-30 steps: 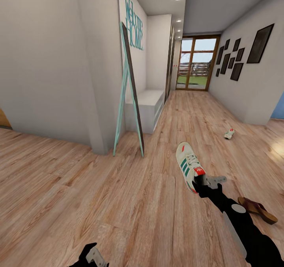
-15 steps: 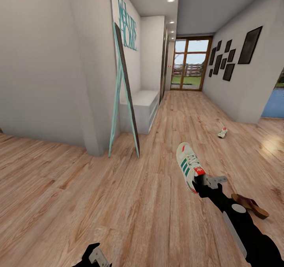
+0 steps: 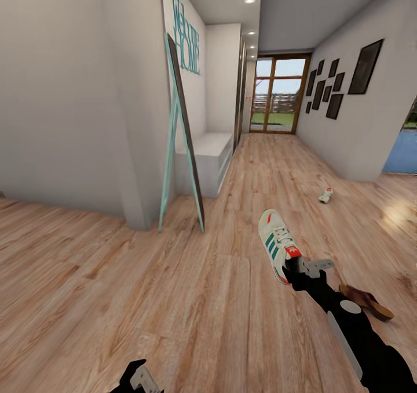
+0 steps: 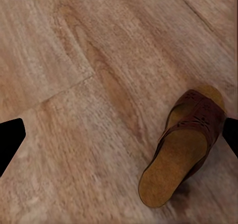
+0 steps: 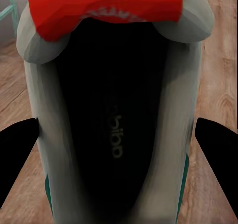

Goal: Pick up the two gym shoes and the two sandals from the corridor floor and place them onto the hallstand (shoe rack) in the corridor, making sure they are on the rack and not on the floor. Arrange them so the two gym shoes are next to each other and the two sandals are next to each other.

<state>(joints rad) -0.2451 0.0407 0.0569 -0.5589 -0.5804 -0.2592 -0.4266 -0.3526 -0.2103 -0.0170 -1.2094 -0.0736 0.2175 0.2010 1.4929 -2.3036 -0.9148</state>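
The right gripper is carrying one gym shoe by its heel end, the toe pointing away down the corridor, and in the right wrist view the shoe's dark opening and red tongue patch are sitting between the two black fingertips, which are pressing in at either side; I am judging that grip as closed on the shoe. The left gripper is hanging low at the near edge, and its wrist camera is looking down on a brown sandal lying on the corridor floor, with its fingers standing wide apart and holding nothing. The second gym shoe is lying far off toward the right wall, and another sandal is resting on the planks just right of the right arm. The low grey bench along the left wall, beyond the leaning mirror, is looking like the likely target, though whether it carries upper shelves is hidden by the wall. To do this carry well, the shoe should be kept level and clear of the floor while the base is rolling forward and left, passing wide of the mirror's teal legs, and set down on the rack with room left beside it for its partner.
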